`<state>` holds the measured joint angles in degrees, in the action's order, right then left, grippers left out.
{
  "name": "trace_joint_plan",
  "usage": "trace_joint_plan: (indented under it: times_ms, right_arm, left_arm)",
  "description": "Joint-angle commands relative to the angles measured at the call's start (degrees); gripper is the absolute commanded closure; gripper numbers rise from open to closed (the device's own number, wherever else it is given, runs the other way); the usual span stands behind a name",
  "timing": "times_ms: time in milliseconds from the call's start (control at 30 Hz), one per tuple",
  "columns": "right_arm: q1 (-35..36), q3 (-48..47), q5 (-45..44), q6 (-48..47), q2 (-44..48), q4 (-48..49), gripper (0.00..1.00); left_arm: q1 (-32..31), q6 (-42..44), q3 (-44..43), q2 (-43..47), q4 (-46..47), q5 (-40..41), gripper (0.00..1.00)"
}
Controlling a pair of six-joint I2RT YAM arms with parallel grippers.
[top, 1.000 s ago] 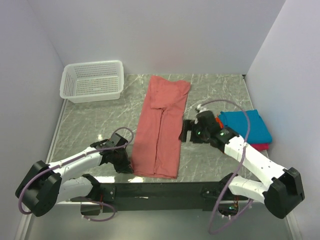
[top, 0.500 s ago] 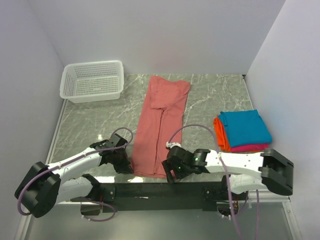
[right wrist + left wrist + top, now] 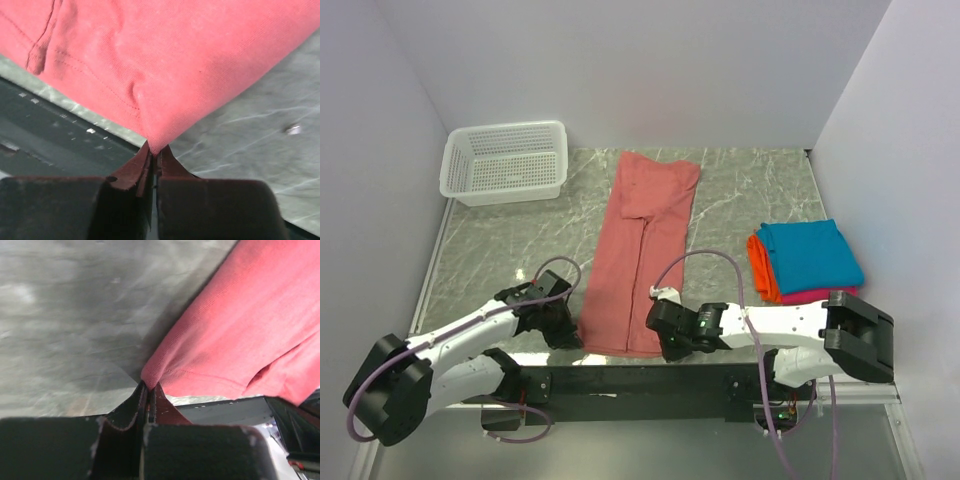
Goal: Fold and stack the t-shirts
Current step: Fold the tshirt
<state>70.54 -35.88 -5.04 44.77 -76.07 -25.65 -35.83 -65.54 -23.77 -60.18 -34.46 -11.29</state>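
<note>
The left gripper [image 3: 148, 395] pinches a corner of the salmon-red t-shirt [image 3: 240, 335] over the table [image 3: 65, 315].

The left hand [image 3: 566, 332] and right hand [image 3: 664, 346] each pinch a near corner of the tee [image 3: 645, 240], whose long body fills the room between and ahead of them. Outward of the left hand the surface [image 3: 510, 250] lies bare up to the basket [image 3: 505, 162], far ahead by the left wall [image 3: 380, 200]. Outward of the right hand is bare surface too, then the stack [image 3: 810, 262] ahead, near the right wall [image 3: 900, 180]. Just behind both hands runs the black rail [image 3: 640, 381].
</note>
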Motion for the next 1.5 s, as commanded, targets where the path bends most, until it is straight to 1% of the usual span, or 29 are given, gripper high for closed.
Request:
trace_joint_plan:
  times_ms: [0,67,167,200,300,367,467,533,633,667,833,967,1033,1133,1233,1467]
  right_arm:
    - [2.4,0.63,-0.59,3.38,2.5,1.92,1.0]
    - [2.84,0.72,-0.41,4.0,3.56,2.53,1.0]
    - [2.93,-0.06,-4.01,5.15,4.62,1.23,1.0]
    - [2.85,-1.9,-7.32,5.58,4.44,-0.09,1.0]
    - [2.58,-5.07,-12.08,6.55,4.79,-4.84,1.0]
    - [1.01,-5.69,-12.98,6.9,5.14,-6.34,1.0]
    - [-2.06,-5.34,-12.89,6.73,6.37,-5.64,1.0]
    - [-3.39,-5.43,-12.54,5.15,7.34,-5.03,1.0]
    - [-7.07,-6.39,-11.23,2.69,8.04,-3.19,1.0]
    - [-7.96,-6.57,-10.35,1.99,8.05,-2.92,1.0]
    - [-13.84,-9.2,-9.99,-2.67,7.87,-2.3,1.0]
    - [-17.89,-11.23,-8.94,-6.53,7.43,-1.68,1.0]
    - [-20.43,-12.72,-7.63,-8.38,6.29,-1.68,1.0]
    - [-22.89,-14.39,-7.88,-10.23,4.71,-0.9,1.0]
    - [-24.57,-15.97,-5.96,-12.16,2.95,0.07,1.0]
    - [-29.32,-19.4,-4.99,-15.68,-1.18,1.56,1.0]
  left_arm:
    - [-0.11,-0.56,0.39,2.96,-6.14,3.82,0.99]
    - [-0.03,-0.03,0.13,4.97,-5.63,2.94,0.99]
    - [0.06,1.2,-0.48,6.13,-3.08,0.84,0.99]
    - [0.06,1.46,-1.01,6.04,-2.64,0.74,0.99]
    - [0.68,2.78,-4.78,4.03,-3.95,3.11,0.99]
    - [1.38,4.1,-8.03,2.19,-4.04,4.34,0.99]
    - [1.99,5.16,-12.51,0.08,-3.43,7.15,0.99]
    - [2.0,5.86,-14.72,-0.9,-3.25,10.05,0.99]
    - [2.26,7.17,-19.11,-3.18,-2.55,11.11,0.99]
    - [2.43,7.53,-21.3,-4.58,-2.2,12.85,0.99]
    - [2.96,9.64,-26.14,-8.98,3.6,12.26,0.99]
    - [4.36,10.69,-31.5,-15.73,4.83,12.78,0.99]
    - [5.16,10.87,-34.13,-17.5,6.32,12.7,0.99]
    - [6.04,10.78,-37.21,-20.66,7.64,14.1,0.99]
    - [6.83,11.39,-40.46,-23.04,7.65,13.93,0.99]
    - [8.58,12.63,-45.75,-30.78,7.56,13.13,0.99]
